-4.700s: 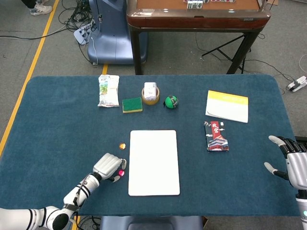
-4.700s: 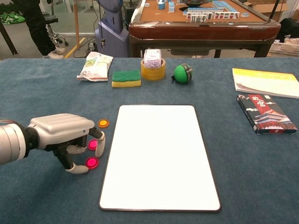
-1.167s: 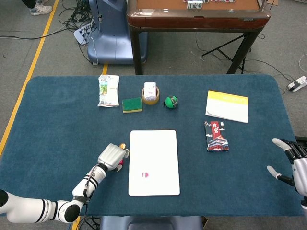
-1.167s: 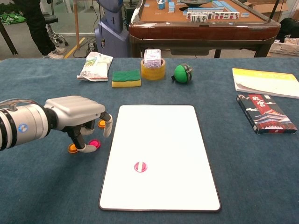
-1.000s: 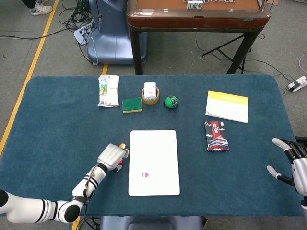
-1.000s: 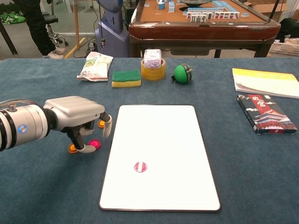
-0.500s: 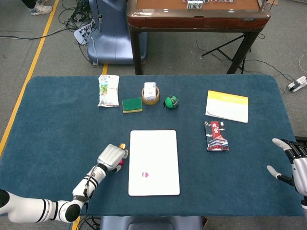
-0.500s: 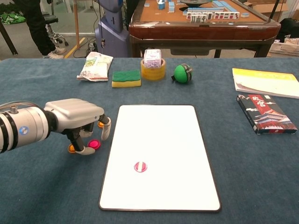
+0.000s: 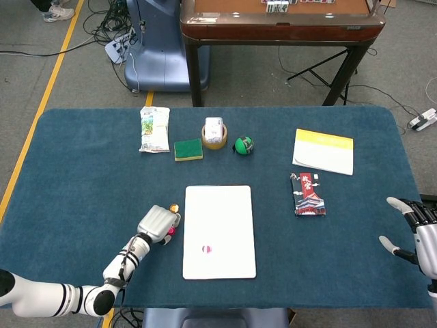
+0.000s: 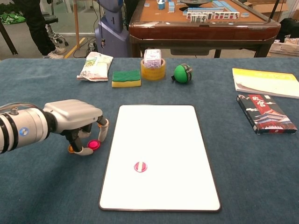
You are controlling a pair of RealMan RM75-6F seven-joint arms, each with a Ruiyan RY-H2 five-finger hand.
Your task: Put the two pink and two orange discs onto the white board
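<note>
Since the earliest frames one pink disc [image 10: 140, 166] has gone from the cloth onto the board [image 10: 159, 135], where it lies in the lower left part. The left hand [image 10: 77, 121] has shifted up the cloth beside the board's left edge and settled lower over the remaining discs.

Left hand: palm down, fingers [image 10: 103, 130] curled over the second pink disc [image 10: 94, 144], a thumb tip at its near side. Whether the disc is pinched or only touched cannot be told; it appears to lie on the cloth just left of the board. One orange disc [image 10: 71, 149] shows just behind the thumb, largely hidden. The other orange disc [image 9: 174, 208] shows in the head view at the hand's far side, near the board's top-left corner; in the chest view only a sliver appears.

Right hand [image 9: 418, 232]: at the table's right edge, fingers spread, holding nothing, well apart from the work.

Risks noted:
- The disc is thin and flat on soft cloth; fingertips may slide over it and close on nothing.
- A closing thumb may push the pink disc onto or under the near orange disc, or lift both.
- A finger close to the board edge may catch and shift the board, moving the disc already placed.
- A weak pinch may drop the disc short of the board.
</note>
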